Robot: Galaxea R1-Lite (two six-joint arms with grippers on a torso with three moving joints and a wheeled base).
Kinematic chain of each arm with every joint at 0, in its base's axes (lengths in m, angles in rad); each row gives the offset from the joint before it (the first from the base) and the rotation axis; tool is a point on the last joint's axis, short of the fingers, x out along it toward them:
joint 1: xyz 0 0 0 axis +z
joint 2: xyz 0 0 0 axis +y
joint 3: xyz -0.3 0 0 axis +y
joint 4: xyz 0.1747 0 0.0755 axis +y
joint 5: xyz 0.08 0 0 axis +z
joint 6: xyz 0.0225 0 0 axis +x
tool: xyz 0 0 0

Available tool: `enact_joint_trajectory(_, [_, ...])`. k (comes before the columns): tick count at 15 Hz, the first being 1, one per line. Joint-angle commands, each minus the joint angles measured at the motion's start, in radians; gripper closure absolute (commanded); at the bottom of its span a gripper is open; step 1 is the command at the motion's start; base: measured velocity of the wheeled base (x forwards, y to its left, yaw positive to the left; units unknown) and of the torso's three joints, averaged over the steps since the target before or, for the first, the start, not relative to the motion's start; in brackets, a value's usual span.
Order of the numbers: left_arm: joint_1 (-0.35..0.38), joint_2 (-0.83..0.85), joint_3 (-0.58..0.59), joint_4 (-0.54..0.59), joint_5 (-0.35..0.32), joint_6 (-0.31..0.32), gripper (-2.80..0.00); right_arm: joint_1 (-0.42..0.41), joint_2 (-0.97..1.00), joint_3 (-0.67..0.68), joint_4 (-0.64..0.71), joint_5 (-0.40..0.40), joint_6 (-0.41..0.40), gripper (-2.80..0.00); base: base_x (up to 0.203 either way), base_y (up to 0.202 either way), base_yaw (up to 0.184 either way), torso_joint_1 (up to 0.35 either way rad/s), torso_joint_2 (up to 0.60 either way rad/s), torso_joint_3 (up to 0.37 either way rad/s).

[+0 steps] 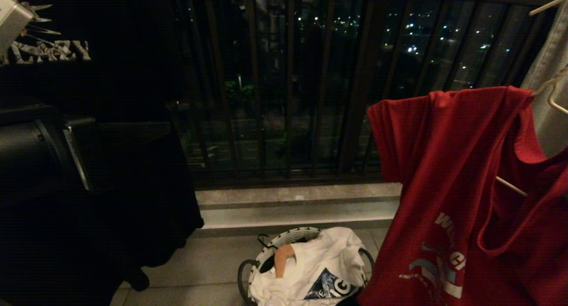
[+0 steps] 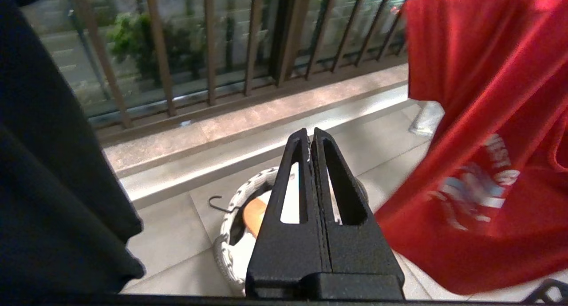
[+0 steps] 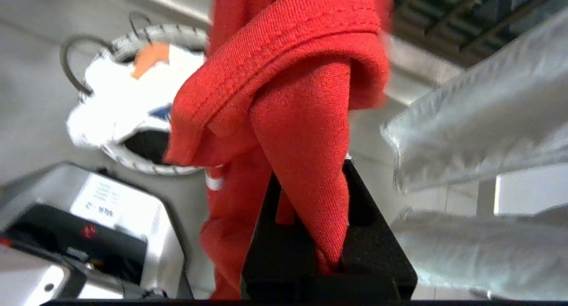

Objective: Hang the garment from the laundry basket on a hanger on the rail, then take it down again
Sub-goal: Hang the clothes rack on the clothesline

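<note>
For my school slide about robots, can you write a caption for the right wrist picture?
Right gripper shut on the red T-shirt, above the laundry basket holding a white cloth.

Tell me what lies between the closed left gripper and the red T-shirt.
Part of the laundry basket and some floor. In the left wrist view the left gripper and the red T-shirt are separated by the basket's edge and bare floor tiles.

Balcony at night. Dark vertical railing bars (image 1: 288,88) span the back, city lights scattered beyond, green foliage below. Stone ledge (image 1: 297,195) runs under the bars. Grey tiled floor (image 1: 208,261). Pale garment (image 1: 548,66) hangs at far right.
</note>
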Motion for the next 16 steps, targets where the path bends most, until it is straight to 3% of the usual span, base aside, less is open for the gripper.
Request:
enact_joint_trajectory(1, [0.003, -0.002, -0.001, -0.002, 0.001, -0.002, 0.0, 0.0, -0.035, 0.066, -0.057, -0.012, 0.005, 0.0, 0.0, 0.0, 0.0, 0.134, -0.46, -0.34])
enact_joint_trajectory(16, [0.003, -0.014, 0.003, -0.003, -0.002, 0.006, 0.0, 0.0, -0.063, 0.122, -0.087, -0.04, 0.021, 0.0, 0.0, 0.0, 0.0, 0.181, -0.49, -0.314])
